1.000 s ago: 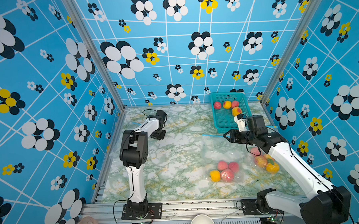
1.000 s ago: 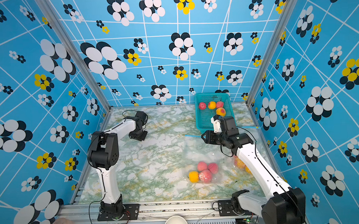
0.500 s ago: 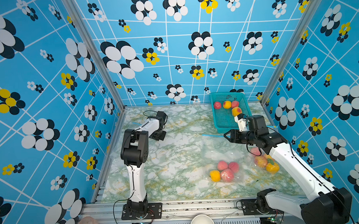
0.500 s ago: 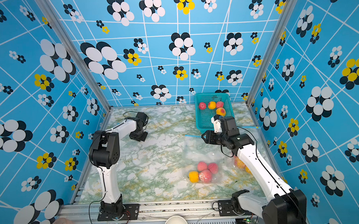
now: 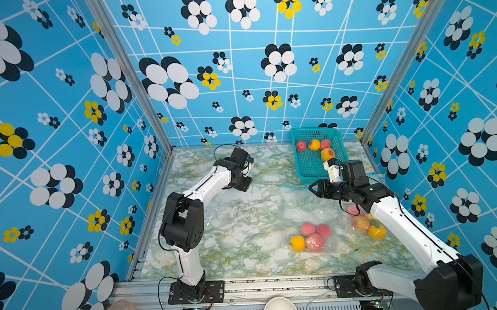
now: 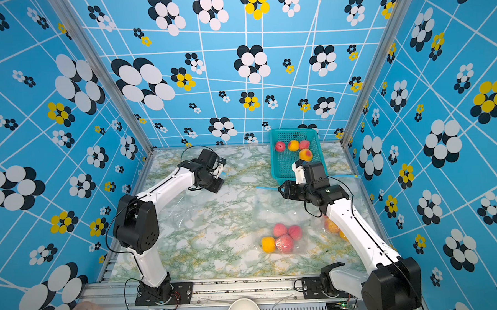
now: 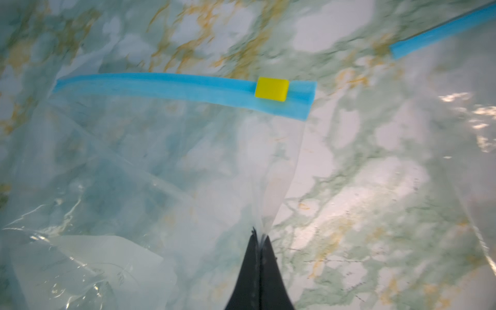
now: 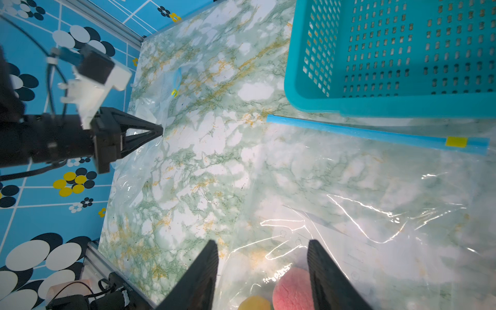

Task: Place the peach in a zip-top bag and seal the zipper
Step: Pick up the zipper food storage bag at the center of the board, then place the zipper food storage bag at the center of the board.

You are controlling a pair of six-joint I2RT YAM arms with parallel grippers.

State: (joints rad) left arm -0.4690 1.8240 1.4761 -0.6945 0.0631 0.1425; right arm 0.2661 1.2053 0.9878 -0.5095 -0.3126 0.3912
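Since 1 second ago our left gripper (image 5: 244,187) has closed and drifted a little toward the basket (image 5: 309,166), while the right arm has hardly stirred. In both top views we see 4 peaches (image 5: 327,154) lying in the basket, none taken up yet, and the right gripper (image 5: 314,188) hovering just outside the basket's near wall, jaws apart and empty. A filled bag (image 5: 329,244) lies close to the basket, past the right gripper.

Left wrist view: the jaws are clenched on a fold of the clear bag (image 7: 134,166) along its side edge. Its blue strip (image 7: 161,84) lies flat, the yellow slider (image 7: 272,89) close to 1 end. Whether the mouth is open we cannot tell.

Right wrist view: open fingers (image 8: 205,271) straddle film over a pink fruit (image 8: 292,291), and a 2nd strip (image 8: 375,133) lies just beside the basket wall.

We judge the step to be securing the bag. Next we need the mouth spread, then a peach lifted over the basket rim. Bare table (image 8: 201,161) between bag and basket gives room; the rim and loose film are what could snag.
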